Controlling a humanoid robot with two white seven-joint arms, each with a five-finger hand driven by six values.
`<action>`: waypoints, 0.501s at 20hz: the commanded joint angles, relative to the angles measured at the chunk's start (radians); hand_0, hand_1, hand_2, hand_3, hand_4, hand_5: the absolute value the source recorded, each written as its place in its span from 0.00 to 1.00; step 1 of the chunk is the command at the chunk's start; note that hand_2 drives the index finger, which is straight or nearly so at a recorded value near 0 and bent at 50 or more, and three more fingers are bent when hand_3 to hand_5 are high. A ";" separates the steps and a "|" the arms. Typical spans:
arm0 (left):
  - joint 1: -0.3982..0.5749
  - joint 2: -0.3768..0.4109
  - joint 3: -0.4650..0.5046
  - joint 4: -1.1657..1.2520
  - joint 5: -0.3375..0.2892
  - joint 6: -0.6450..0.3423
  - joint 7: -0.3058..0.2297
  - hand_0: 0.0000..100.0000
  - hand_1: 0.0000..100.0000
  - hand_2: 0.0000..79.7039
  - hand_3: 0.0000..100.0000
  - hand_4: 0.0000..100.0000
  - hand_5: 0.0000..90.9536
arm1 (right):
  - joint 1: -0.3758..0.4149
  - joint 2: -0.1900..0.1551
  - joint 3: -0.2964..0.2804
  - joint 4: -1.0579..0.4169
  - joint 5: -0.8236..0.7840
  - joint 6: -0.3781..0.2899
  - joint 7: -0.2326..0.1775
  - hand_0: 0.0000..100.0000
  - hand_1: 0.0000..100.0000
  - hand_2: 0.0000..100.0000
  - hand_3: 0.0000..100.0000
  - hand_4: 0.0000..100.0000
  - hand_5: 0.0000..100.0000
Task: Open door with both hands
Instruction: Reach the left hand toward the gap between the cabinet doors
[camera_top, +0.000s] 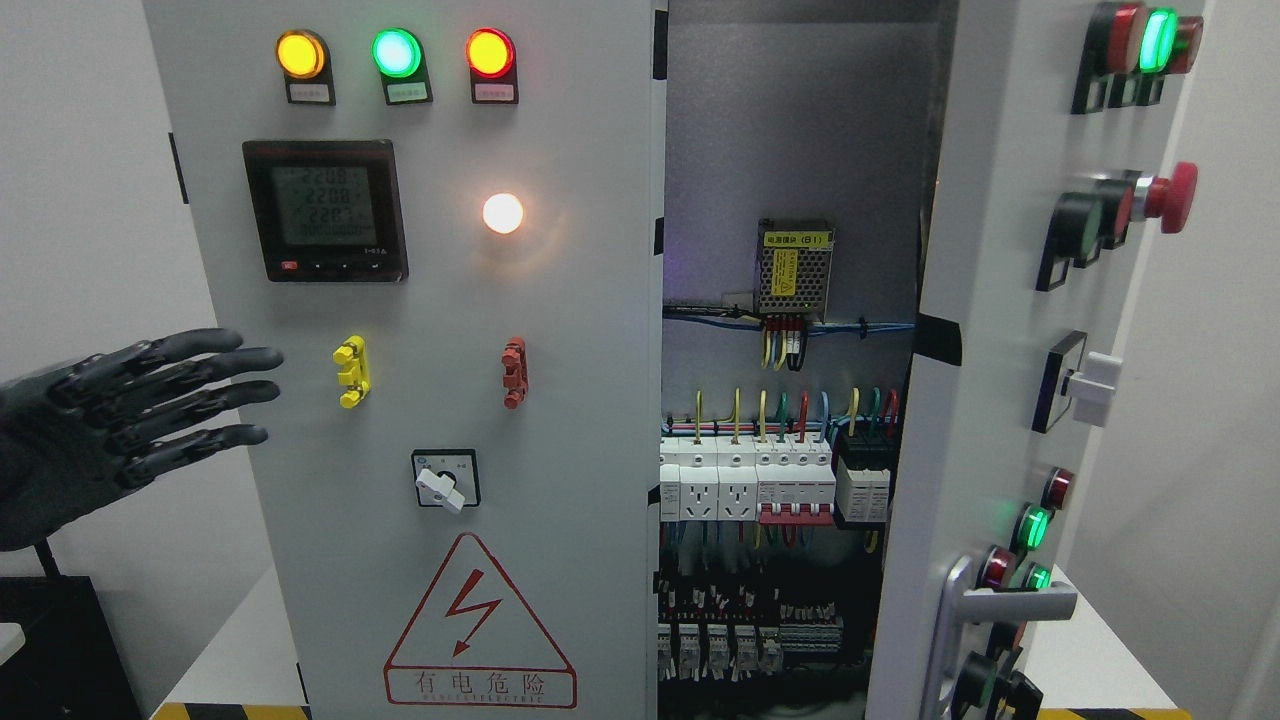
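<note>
A grey electrical cabinet fills the head view. Its right door (985, 400) stands swung open towards me, edge on, with buttons, lamps and a silver lever handle (1000, 605) on its face. Its left door (450, 400) is closed and carries four lamps, a meter (325, 210) and a rotary switch (447, 482). My left hand (150, 400), black, comes in from the left edge with fingers spread flat, fingertips at the left door's outer edge, holding nothing. The right hand is out of sight.
Inside the opening are a power supply (795, 268), coloured wires and rows of breakers (760, 485). A warning triangle (480, 625) marks the left door's lower part. The cabinet stands on a white table (230, 650) with striped tape at its front edge.
</note>
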 joint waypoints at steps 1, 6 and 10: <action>-0.296 -0.281 -0.509 -0.009 0.092 0.046 0.028 0.12 0.39 0.00 0.00 0.00 0.00 | 0.000 0.000 0.001 0.000 0.000 -0.001 0.000 0.12 0.39 0.00 0.00 0.00 0.00; -0.335 -0.433 -0.506 -0.001 0.109 0.046 0.050 0.12 0.39 0.00 0.00 0.00 0.00 | 0.000 0.000 0.001 0.000 0.000 -0.001 0.000 0.12 0.39 0.00 0.00 0.00 0.00; -0.342 -0.583 -0.495 0.001 0.109 0.046 0.182 0.12 0.39 0.00 0.00 0.00 0.00 | 0.000 0.000 0.000 0.000 0.000 -0.001 0.000 0.12 0.39 0.00 0.00 0.00 0.00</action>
